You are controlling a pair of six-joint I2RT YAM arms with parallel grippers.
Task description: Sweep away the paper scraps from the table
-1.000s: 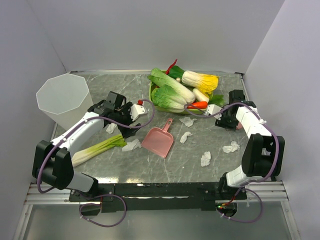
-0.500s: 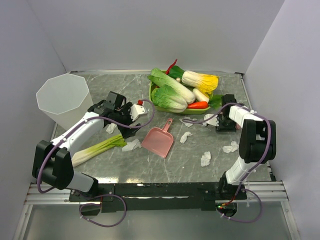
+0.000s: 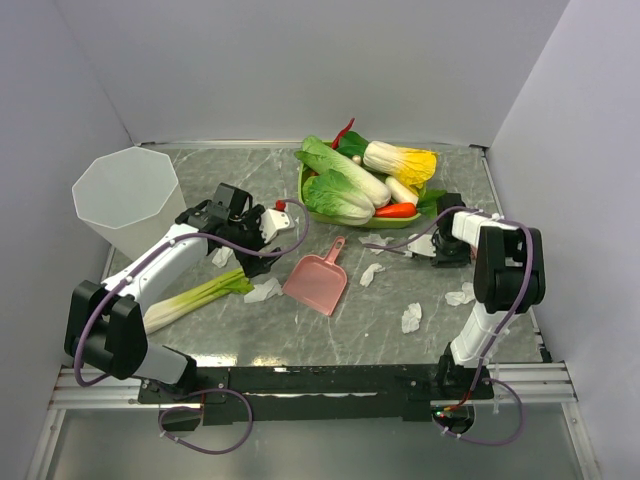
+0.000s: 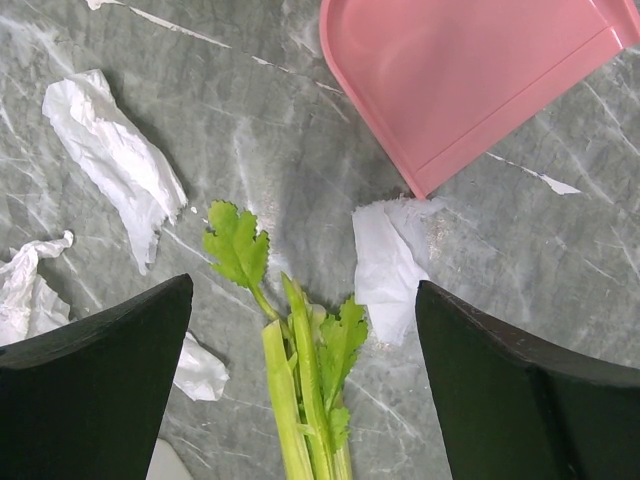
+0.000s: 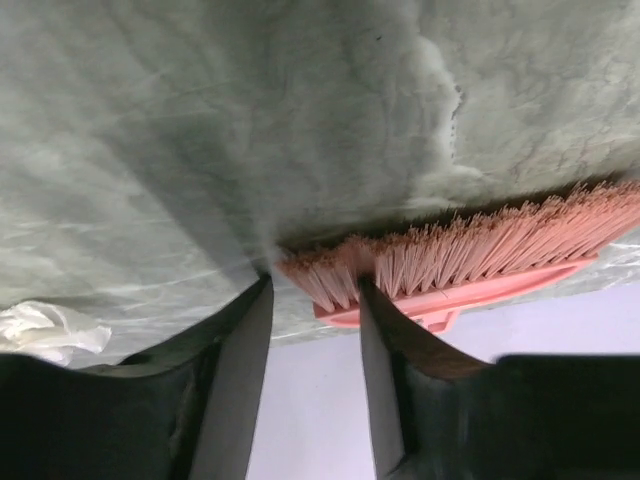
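**Paper scraps** [image 3: 411, 317]: small crumpled white bits, scattered across the tabletop [image 3: 300, 345]. Two lay just right of the dustpan handle, two more lay nearer the front right, and others lay beside the leek tip. The left wrist view showed three of these [image 4: 115, 165] around the leek leaves, and one touched the dustpan's lip.

**Dustpan** [image 3: 318, 282]: pink, lay flat mid-tabletop with its handle pointing to the rear.

**Leek** [image 3: 200, 297]: lay among the left-hand scraps, its leafy tip between two of them.

**Brush** [image 5: 500, 255]: pink, its bristles pressed on the tabletop.

**Right claw** [image 3: 436, 248]: fingers [image 5: 240, 380] set narrowly, closing on the end of the brush. It was low on the tabletop, in front of the vegetable tray [image 3: 305, 190]. One scrap [image 5: 45, 330] lay close at its side.

**Left claw** [image 4: 302, 290]: jaws spread wide and holding nothing, above the leek tip, between the bin [image 3: 125, 200] and the dustpan.

**Obstructions**: the tray of vegetables stood just behind the rear scraps, and the leek lay across the left-hand group.

**Change since a second earlier**: the right arm had folded in, with its elbow drawn closer and the claw lowered to the tabletop. The left arm, dustpan and leek were unmoved.
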